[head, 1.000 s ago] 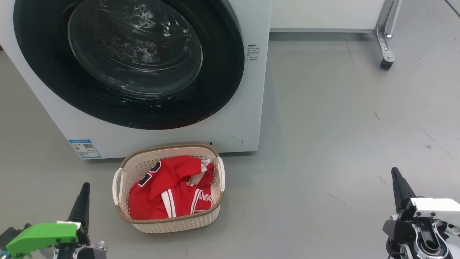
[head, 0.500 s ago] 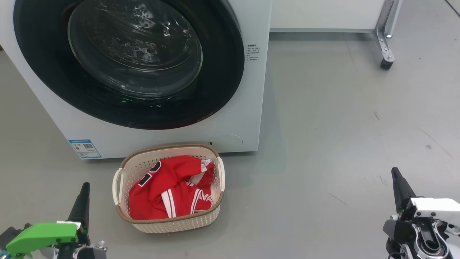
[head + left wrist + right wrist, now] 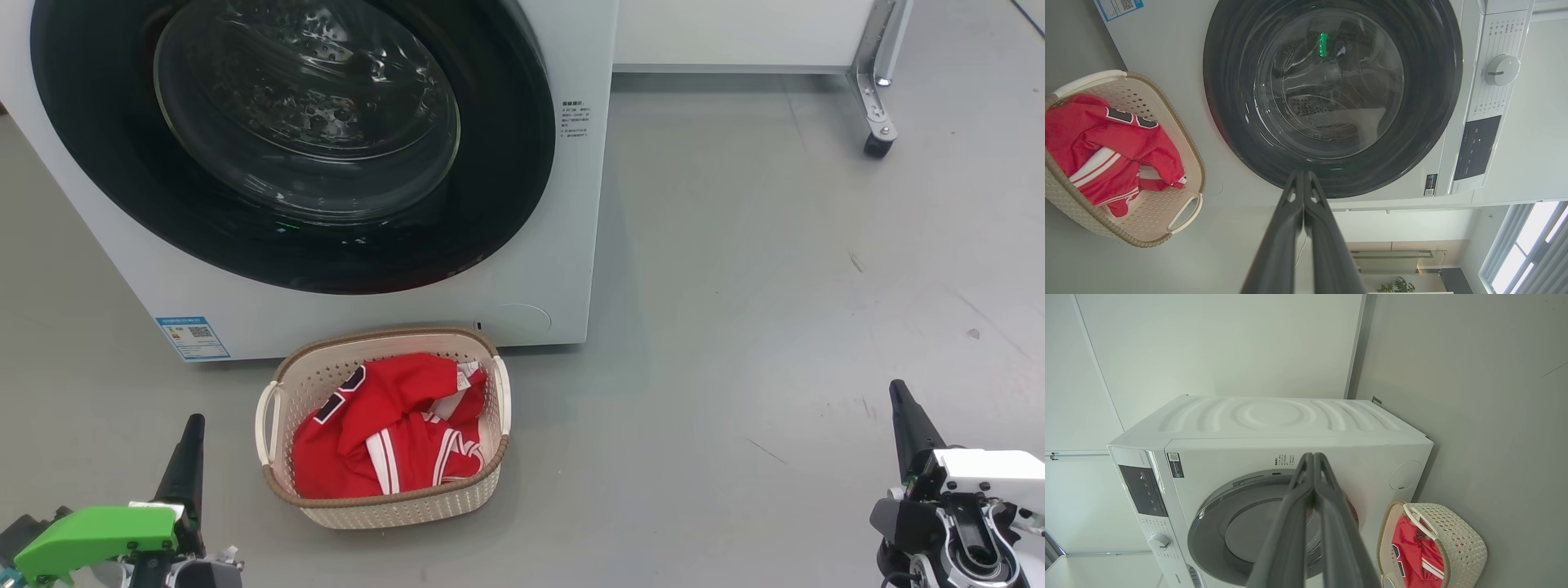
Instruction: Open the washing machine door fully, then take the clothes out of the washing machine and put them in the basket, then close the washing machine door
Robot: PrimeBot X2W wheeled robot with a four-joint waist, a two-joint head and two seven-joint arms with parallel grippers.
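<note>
Clothes (image 3: 384, 433) lay in the basket (image 3: 392, 510) just before the washing machine (image 3: 563, 269), my left gripper (image 3: 1303, 173) and right gripper (image 3: 1313, 455) were pressed together, and I judged a half-latched washing machine door (image 3: 506, 163) might swing open.

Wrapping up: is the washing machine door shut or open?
Shut. The washing machine door lies flush against the washing machine; no gap shows at its black rim.
</note>
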